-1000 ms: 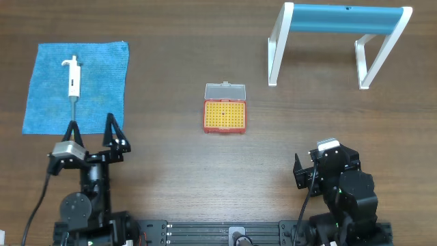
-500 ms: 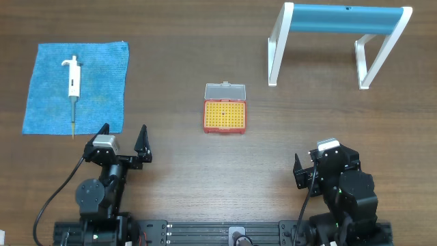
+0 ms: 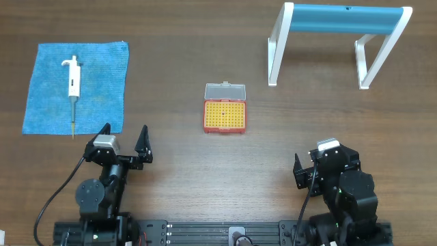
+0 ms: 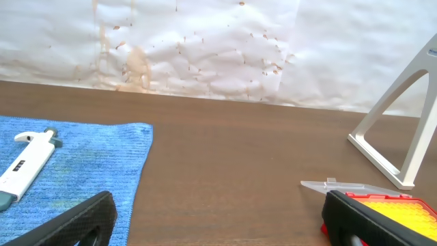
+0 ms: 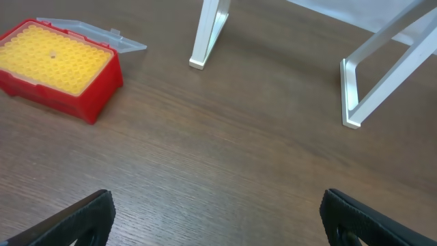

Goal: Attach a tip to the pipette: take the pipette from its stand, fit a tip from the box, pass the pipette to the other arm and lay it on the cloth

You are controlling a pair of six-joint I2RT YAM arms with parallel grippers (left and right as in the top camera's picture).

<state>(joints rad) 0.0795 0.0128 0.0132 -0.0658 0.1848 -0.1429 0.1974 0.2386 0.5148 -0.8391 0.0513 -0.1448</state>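
Compared with a second ago, the left gripper (image 3: 123, 131) has pulled back from the near edge of the blue microfibre cloth (image 3: 102, 82) and swung toward the middle of the dark wood-grain worktop (image 3: 205, 178). Over the last half second it has not moved. The right arm sits folded at its base as before.

The white pipette with its slim tip (image 3: 72, 85) lies flat on the cloth, on the cloth's left half. Its long axis runs straight up and down the top view. The hooked head points to the far side and the tip points back toward the arms' bases, its end reaching the cloth's near edge (perhaps just past it).

The left gripper's fingers are spread wide apart and hold nothing. It sits just beyond the cloth's near right corner, clear of the pipette. The right gripper (image 5: 215, 205) is also spread apart and holds nothing.

The red box of yellow tips (image 3: 224, 116), its clear lid folded back, stands mid-worktop, well apart from the cloth. The white-legged stand with the blue bar (image 3: 341, 20) occupies the far right corner. Bare wood lies between cloth and box, and across the whole near strip between the two arms.
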